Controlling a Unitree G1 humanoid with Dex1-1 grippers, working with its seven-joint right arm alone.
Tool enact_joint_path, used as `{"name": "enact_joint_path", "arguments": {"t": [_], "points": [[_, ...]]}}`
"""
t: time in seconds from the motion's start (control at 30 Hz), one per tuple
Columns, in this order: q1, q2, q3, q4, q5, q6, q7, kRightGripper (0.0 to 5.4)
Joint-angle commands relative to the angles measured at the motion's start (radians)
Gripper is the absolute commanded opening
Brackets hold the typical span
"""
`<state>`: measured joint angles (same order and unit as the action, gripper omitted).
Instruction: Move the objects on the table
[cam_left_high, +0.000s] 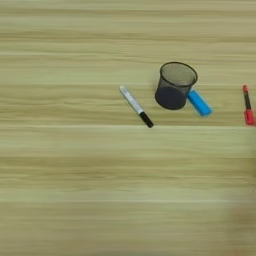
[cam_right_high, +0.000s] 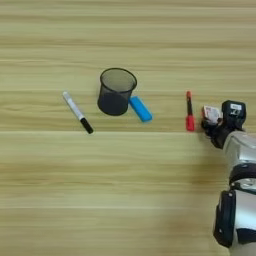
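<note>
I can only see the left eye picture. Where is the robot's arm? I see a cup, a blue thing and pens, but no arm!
Observer: The arm comes up from the bottom right corner in the right eye view; its tool is just right of the thin red marker.
Operator: Is it holding something?
Observer: A small red-and-white box sits right at the tool's tip; I cannot tell if the tool grips it.
Operator: Is that box near the cup?
Observer: No. The black mesh cup, with the blue block beside it, stands well to the left, beyond the red marker.
</note>
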<state>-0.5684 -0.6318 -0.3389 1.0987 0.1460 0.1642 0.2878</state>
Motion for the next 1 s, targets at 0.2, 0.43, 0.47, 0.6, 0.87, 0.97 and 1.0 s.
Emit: {"name": "enact_joint_path", "arguments": {"t": [0.2, 0.43, 0.47, 0.6, 0.87, 0.97, 1.0], "points": [[-0.055, -0.038, 0.006, -0.089, -0.002, -0.016, -0.005, 2.10], [-0.019, -0.008, 0.019, -0.252, 0.008, 0.030, -0.001, 2.09], [-0.012, -0.003, 0.018, -0.280, 0.010, 0.040, -0.002, 2.09], [0.026, 0.026, 0.016, -0.421, 0.027, 0.088, 0.003, 2.09], [0.068, 0.090, 0.048, -0.614, 0.038, 0.179, 0.014, 2.09], [0.058, 0.115, 0.070, -0.616, 0.030, 0.192, 0.018, 2.09], [0.056, 0.120, 0.073, -0.613, 0.029, 0.194, 0.020, 2.09]]}}
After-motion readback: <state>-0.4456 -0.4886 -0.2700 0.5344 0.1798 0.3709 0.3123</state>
